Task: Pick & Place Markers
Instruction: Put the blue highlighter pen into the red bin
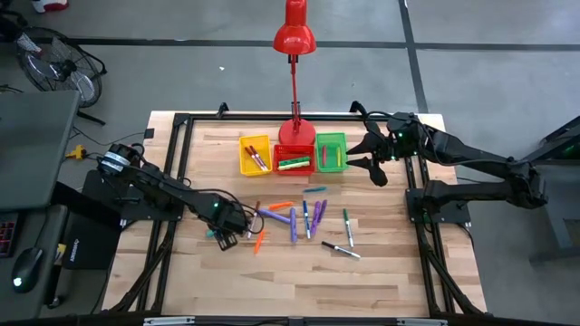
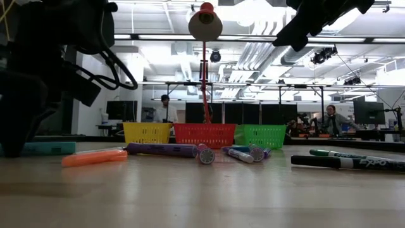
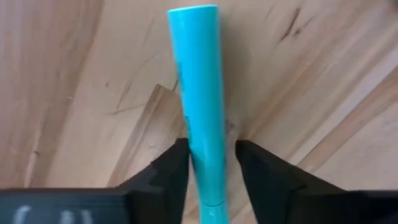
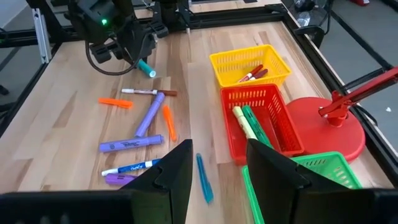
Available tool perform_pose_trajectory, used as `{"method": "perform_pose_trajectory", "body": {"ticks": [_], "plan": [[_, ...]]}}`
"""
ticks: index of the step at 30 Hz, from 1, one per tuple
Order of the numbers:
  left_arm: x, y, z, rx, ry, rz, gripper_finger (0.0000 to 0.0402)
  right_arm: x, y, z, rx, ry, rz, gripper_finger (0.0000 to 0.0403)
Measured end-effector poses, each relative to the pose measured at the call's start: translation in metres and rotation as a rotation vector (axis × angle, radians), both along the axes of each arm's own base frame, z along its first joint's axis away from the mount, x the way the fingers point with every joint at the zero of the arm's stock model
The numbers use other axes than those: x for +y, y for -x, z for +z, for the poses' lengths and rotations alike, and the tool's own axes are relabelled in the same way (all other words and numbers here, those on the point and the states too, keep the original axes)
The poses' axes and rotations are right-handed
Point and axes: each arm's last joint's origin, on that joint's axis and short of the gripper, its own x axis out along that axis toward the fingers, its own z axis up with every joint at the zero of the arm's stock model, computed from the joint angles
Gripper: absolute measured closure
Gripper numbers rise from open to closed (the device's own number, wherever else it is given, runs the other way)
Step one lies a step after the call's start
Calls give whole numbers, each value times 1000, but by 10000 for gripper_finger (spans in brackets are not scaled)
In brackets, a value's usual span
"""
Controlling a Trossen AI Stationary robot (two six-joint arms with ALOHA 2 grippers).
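A pale wooden table [image 1: 381, 272] carries a red desk lamp [image 1: 295, 127] at its far edge, with a yellow bin [image 1: 255, 155], a red bin [image 1: 294, 159] and a green bin [image 1: 331, 151] just in front of the lamp's base. The left gripper [image 3: 211, 163], well in front of the lamp and to its left, straddles a teal marker [image 3: 199, 93] lying flat on the wood; the fingers [image 3: 171, 171] flank the barrel, but whether they clamp it I cannot tell. The marker's long axis runs straight out between the fingers, its flat end pointing away from the wrist. The grip sits near the middle, but a lift may still let the marker tip or slide out. The right gripper [image 1: 373, 156] hangs unclenched just right of the green bin. Other markers [image 1: 292, 222] lie scattered in front of the bins.
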Motion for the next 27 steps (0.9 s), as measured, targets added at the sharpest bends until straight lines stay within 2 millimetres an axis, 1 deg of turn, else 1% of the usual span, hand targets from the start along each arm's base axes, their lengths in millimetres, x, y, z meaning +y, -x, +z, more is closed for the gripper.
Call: {"method": "perform_pose_trajectory", "body": {"ticks": [4,6,10,21,27], "plan": [[-1,0,0,0,22,2,321,0,1,-1,14,-6,0,263],[-1,-1,0,1,24,10,340,1,1,-2,27,-7,2,263],[-1,-2,1,-1,18,19,341,1,3,-5,58,-5,11,263],[-1,-4,3,-9,3,-15,341,1,3,-5,60,12,24,263],[-2,-4,3,-9,14,-59,327,1,3,-5,59,14,26,263]]}}
